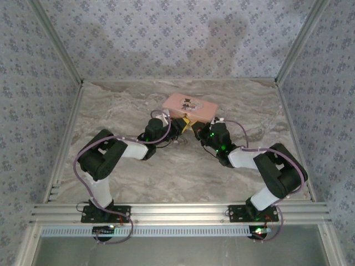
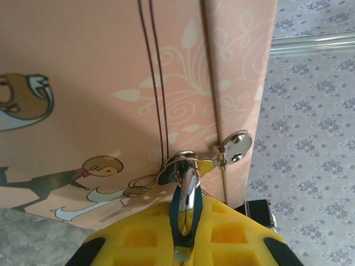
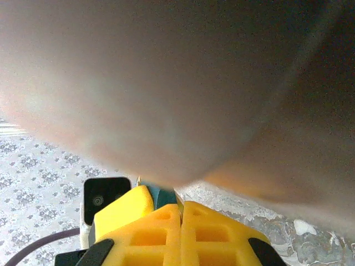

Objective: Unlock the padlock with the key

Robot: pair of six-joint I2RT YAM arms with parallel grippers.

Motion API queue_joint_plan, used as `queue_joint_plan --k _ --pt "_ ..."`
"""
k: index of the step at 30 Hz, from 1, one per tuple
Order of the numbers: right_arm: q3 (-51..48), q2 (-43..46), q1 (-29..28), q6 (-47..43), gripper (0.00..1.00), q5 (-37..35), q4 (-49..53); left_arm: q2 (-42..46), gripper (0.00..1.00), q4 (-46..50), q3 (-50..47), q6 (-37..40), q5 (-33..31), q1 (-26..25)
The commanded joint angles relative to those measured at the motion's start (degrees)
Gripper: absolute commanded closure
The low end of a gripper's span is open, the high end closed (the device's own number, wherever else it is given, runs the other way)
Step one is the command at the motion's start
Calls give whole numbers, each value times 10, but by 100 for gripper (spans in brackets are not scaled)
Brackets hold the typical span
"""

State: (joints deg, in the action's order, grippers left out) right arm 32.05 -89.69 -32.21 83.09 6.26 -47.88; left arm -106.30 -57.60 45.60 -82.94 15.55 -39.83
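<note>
Two grippers are met at the near side of a pink tin, which is placed at the middle rear of the marble-patterned table. The padlock is hung through the shiny hasp of the tin, and its bluish body is clamped between the yellow fingers of the left gripper. The fingers of the right gripper are pressed together; much of the view beyond them is hidden by a blurred pink surface. Cartoon figures and pale swirls are printed on the tin.

padlock — tiny, bluish body | silver shackle thru pink tin clasp
</note>
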Motion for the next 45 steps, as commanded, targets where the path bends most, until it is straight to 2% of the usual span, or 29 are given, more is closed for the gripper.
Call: queue_joint_plan --k 1,6,9,13,18,22,25,30,36,39,45 --pt "19 -6 -10 -25 99 73 6 23 100 -68 17 28 170 -54" --pt "-36 27 15 -36 75 95 31 34 100 -42 -11 46 128 -28" --pt "-58 59 29 -61 67 110 76 31 100 -36 -14 46 111 -18" --pt "-87 118 47 -110 63 136 154 28 100 -34 -14 46 100 -13" --pt "-96 232 70 -218 63 163 329 24 100 -36 -11 41 103 -12" --pt "-43 312 75 -354 63 157 513 22 100 -34 -11 36 107 -11" --pt "7 338 75 -439 63 143 601 23 100 -28 -6 35 111 -11" --pt "111 306 48 -550 63 123 689 27 100 -15 0 28 115 -12" --pt "236 212 -8 -666 63 64 774 35 100 12 11 22 125 -12" --pt "269 175 -21 -705 62 27 792 40 100 28 19 11 133 -11" --pt "302 129 -37 -745 60 7 800 50 100 48 35 5 148 -5"
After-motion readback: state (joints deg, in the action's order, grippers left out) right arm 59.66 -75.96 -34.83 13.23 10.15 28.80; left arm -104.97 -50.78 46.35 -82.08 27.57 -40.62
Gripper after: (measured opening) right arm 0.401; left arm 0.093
